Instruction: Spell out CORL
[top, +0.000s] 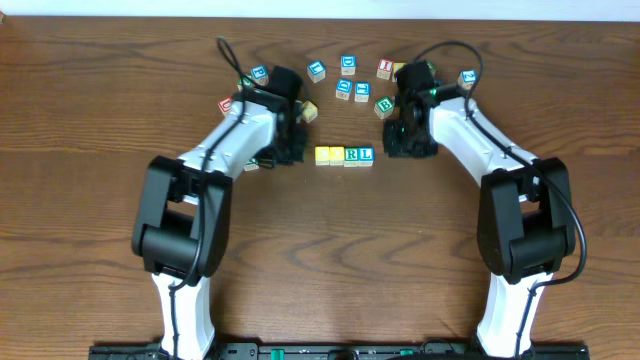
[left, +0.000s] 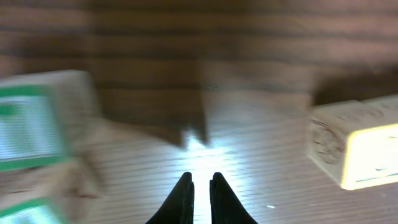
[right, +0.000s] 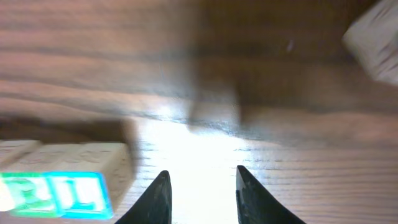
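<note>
A: Where do the lettered cubes stand?
B: They form one touching row (top: 344, 155) near the middle of the table (top: 320, 260). Two yellow-topped cubes (top: 322, 155) come first, their letters too small to read. Next is the green-framed "R" cube (top: 352, 155), then the blue-framed "L" cube (top: 366, 154) at the end toward the table's right edge.
A: And the arms?
B: One flanks each end of the row. The left fingers (left: 185, 193) are pressed nearly together, holding nothing, low over bare wood. The right fingers (right: 160, 190) show a narrow gap and are also empty.
A: Other cubes?
B: Loose cubes (top: 346, 66) lie scattered toward the table's far edge, apart from the row.
</note>
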